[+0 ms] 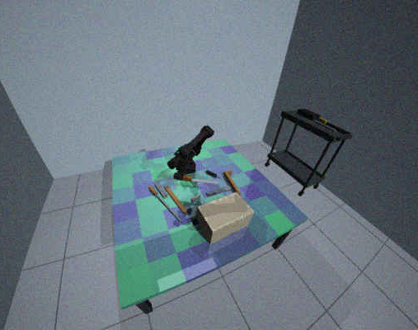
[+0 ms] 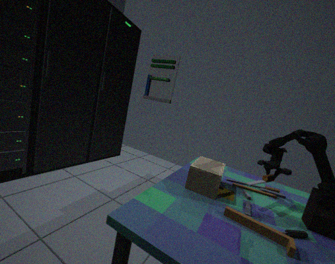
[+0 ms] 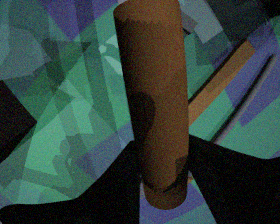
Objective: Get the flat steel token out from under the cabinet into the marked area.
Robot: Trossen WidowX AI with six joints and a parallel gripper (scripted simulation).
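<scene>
Arm: matte black throughout, chunky rounded joints; boxy black base nearer the long-handled dark tool than the cabinet.
</scene>
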